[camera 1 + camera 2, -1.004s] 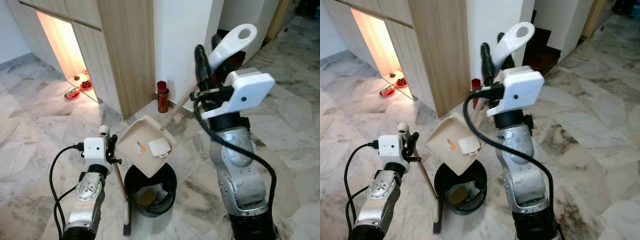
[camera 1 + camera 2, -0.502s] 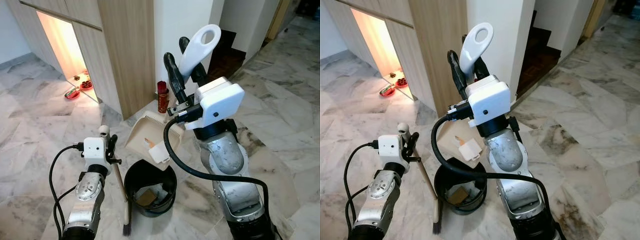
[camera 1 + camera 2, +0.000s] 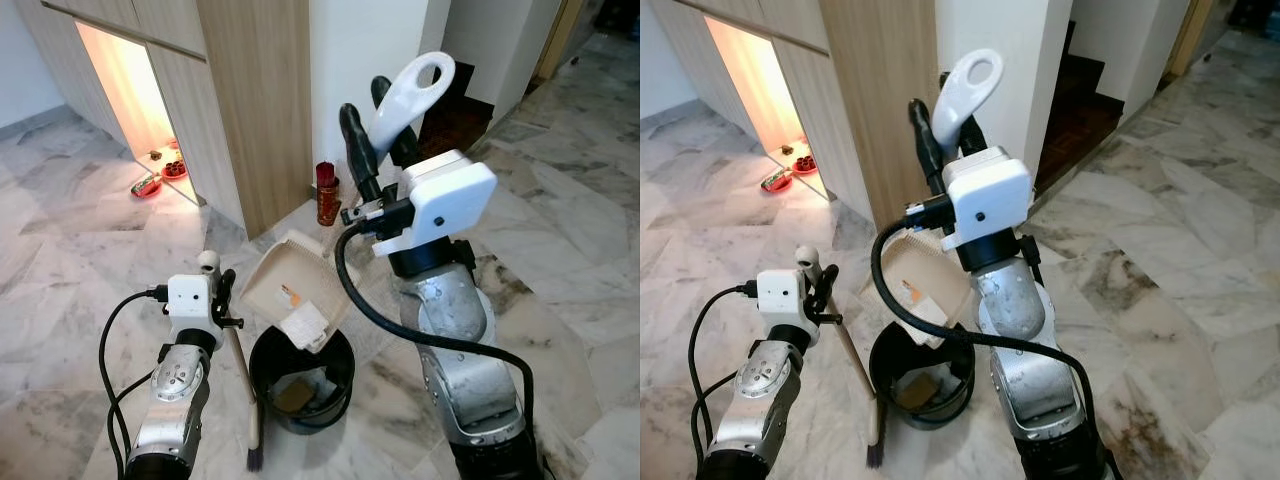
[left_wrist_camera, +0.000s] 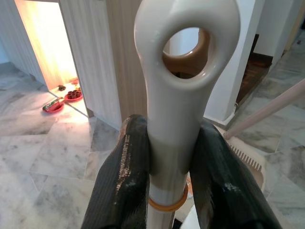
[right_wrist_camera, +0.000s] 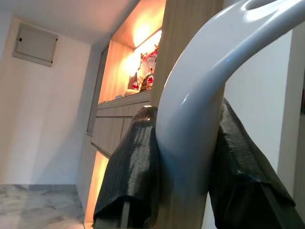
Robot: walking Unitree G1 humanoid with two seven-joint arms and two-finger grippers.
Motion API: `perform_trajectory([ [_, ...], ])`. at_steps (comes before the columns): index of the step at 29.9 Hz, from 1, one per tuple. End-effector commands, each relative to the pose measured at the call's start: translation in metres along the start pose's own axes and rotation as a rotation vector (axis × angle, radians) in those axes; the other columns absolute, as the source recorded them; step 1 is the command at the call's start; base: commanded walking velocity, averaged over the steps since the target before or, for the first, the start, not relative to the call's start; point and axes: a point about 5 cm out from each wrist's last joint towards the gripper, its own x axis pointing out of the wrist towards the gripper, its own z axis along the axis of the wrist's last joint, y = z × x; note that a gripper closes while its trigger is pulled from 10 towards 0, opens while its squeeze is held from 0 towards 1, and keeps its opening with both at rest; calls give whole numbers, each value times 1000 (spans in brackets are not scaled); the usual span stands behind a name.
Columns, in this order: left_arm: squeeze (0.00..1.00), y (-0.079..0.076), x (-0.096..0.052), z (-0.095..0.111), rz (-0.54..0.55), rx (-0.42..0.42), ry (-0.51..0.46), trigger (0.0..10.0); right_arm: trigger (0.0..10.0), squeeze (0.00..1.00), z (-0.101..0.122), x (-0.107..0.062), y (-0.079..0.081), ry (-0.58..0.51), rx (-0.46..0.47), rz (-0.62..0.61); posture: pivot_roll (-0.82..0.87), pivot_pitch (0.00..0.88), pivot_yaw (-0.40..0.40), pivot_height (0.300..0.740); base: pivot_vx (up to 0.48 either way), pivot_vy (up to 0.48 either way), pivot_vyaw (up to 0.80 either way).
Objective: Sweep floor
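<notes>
The floor (image 3: 90, 250) is polished grey-veined marble; behind it stand a light wood-grain cabinet (image 3: 255, 90) with a warmly lit niche (image 3: 125, 85) holding small red dishes (image 3: 160, 178), and a white wall (image 3: 360, 50) with a red cylindrical canister (image 3: 326, 193) at its foot.

The right gripper (image 3: 375, 135) is raised, its two black fingers clenched on the white looped plastic handle (image 3: 410, 95) of the beige long-handled dustpan (image 3: 292, 287). The handle's long axis runs up past the fingertips and slants down to the pan, which hangs below the gripper, tilted mouth-down just above the round black bin (image 3: 300, 380), with white paper scraps (image 3: 308, 325) at its lower lip.

The left gripper (image 3: 222, 290), lower down, grasps the cream broom handle (image 4: 183, 95); the stick drops below the fingers to dark bristles (image 3: 254, 460) on the floor beside the bin.
</notes>
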Motion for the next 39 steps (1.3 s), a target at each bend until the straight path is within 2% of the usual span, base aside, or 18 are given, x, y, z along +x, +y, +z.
perform_trajectory([
  [1, 0, -3, 5, 9, -13, -7, -47, 10000, 10000, 0, 20, 4, 1, -111, -43, 14, -11, 0, 14, 740, 0, 0, 0],
  [11, 0, -4, 5, 9, -15, -8, -47, 10000, 10000, 0, 19, 4, 0, -107, -68, 4, -10, 0, 12, 740, 0, 0, 0],
  [15, 0, -5, 4, 8, -18, -8, -44, 10000, 10000, 0, 16, 4, -4, -89, -121, -18, -10, 0, 12, 740, 0, 0, 0],
  [18, 0, -5, 4, 8, -19, -10, -43, 10000, 10000, 0, 10, 3, -16, -56, -188, -81, -10, 0, 12, 740, 0, 0, 0],
  [19, 0, -4, 4, 8, -19, -9, -42, 10000, 10000, 0, 7, 2, -21, -28, -236, -99, -10, 0, 12, 740, 0, 0, 0],
  [22, 0, -3, 3, 7, -20, -6, -37, 10000, 10000, 0, -1, -5, -44, 35, -335, -194, -16, 0, 17, 740, 0, 0, 0],
  [23, 0, -3, 3, 6, -21, -5, -34, 10000, 10000, 0, -5, -10, -58, 67, -373, -254, -18, 0, 18, 740, 0, 0, 0],
  [29, 0, -2, 2, 6, -23, -3, -29, 10000, 10000, 0, -14, -29, -89, 154, -476, -362, -25, 0, 25, 740, 0, 0, 0],
  [32, 0, -2, 2, 6, -24, -3, -28, 10000, 10000, 0, -19, -35, -94, 180, -498, -379, -23, 0, 27, 740, 0, 0, 0],
  [34, 0, -2, 2, 6, -27, -1, -28, 10000, 10000, 0, -28, -46, -103, 236, -457, -454, -23, 0, 28, 740, 0, 0, 0],
  [35, 0, -1, 2, 6, -28, 2, -27, 10000, 10000, 0, -40, -58, -109, 299, -417, -511, -25, 0, 29, 740, 0, 0, 0],
  [37, 0, -1, 2, 6, -28, 4, -27, 10000, 10000, 0, -46, -65, -111, 335, -409, -524, -21, 0, 28, 740, 0, 0, 0],
  [39, 0, 1, 0, 5, -25, 5, -27, 10000, 10000, 0, -56, -78, -116, 371, -360, -580, -18, 0, 29, 740, 0, 0, 0],
])
